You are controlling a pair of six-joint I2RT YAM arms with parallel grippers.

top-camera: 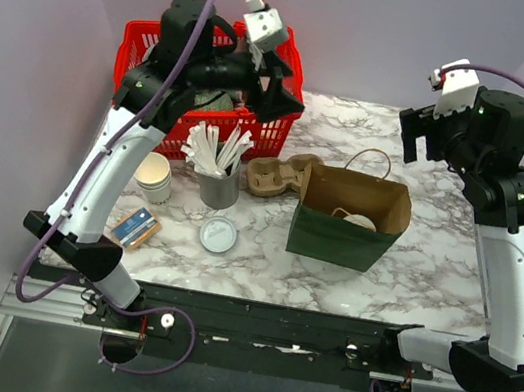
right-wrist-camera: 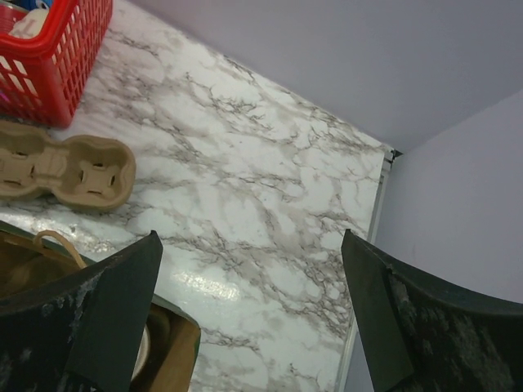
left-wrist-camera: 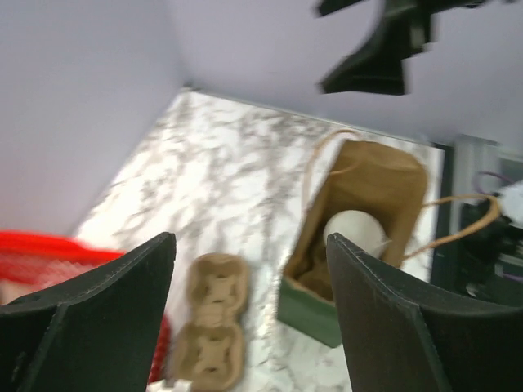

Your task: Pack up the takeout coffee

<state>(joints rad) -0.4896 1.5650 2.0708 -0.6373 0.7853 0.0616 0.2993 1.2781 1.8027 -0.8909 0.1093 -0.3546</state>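
The coffee [top-camera: 360, 221] sits inside the paper bag [top-camera: 336, 238]. Only its white lid shows through the open mouth, and the cup below is hidden by the bag walls. The bag stands upright on the marble worktop [top-camera: 430, 277], right of centre, with its looped handles up.

The left fingers [left-wrist-camera: 114, 310] are spread wide with nothing between them. They hang in the air above the right end of the red basket [top-camera: 143, 38], slightly left of the bag, and point toward it. The right fingers [right-wrist-camera: 106, 318] are also wide and empty. They are raised over the far right of the worktop, above and beyond the bag's right end.

A cardboard cup carrier [top-camera: 281, 174] lies flat just beside the bag's far left corner. Left of it stands a grey cup of white stirrers [top-camera: 219, 163]. Farther left is a stack of lidless cups [top-camera: 154, 177]. A loose flat lid [top-camera: 217, 235] lies near the front edge. A small blue and tan packet [top-camera: 136, 228] rests near it, by the left arm.
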